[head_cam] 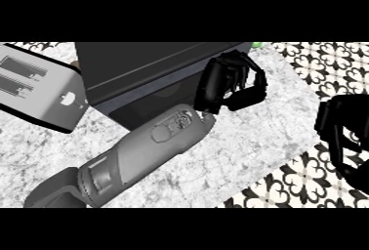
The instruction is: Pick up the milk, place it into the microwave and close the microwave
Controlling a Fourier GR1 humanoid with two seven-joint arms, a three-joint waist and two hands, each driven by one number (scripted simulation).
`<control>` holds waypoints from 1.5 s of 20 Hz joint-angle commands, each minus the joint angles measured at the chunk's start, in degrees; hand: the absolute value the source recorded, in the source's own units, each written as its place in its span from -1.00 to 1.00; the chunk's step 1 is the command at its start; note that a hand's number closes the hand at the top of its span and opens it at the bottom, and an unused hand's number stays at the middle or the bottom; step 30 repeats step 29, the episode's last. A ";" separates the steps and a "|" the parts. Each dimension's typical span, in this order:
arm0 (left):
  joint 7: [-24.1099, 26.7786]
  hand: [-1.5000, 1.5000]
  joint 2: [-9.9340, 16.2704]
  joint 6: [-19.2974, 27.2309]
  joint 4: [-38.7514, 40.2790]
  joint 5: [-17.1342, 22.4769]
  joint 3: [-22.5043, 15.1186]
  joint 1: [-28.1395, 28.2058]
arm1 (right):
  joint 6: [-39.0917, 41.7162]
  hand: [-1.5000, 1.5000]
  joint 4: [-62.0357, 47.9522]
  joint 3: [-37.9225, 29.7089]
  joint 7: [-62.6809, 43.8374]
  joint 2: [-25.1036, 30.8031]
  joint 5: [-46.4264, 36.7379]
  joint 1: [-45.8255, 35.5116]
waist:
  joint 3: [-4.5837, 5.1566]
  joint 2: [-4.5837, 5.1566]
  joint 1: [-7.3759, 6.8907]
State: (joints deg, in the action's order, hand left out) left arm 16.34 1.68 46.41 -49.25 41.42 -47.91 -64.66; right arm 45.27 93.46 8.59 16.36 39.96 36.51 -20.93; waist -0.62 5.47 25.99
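The microwave (pixel 148 66) is a dark box at the upper middle of the marble counter (pixel 238 141). Its dark front face points toward me, and I cannot tell how its door stands. No milk shows anywhere. My left forearm crosses from the lower left, and my left hand (pixel 229 84) is at the microwave's right front corner. Its fingers are curled, with nothing visible inside them. My right hand (pixel 340 137) rests at the right edge, fingers relaxed and holding nothing.
A silver toaster (pixel 39 88) lies at the left beside the microwave. A small green object (pixel 256 45) peeks out behind the microwave's right rear corner. Patterned black-and-white tiles (pixel 317 68) border the counter on the right.
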 commanded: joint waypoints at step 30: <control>3.84 1.00 0.73 -24.82 6.64 27.57 11.92 11.01 | -2.73 1.00 18.85 8.86 -2.42 -3.98 0.26 18.46 | 0.75 0.68 -7.37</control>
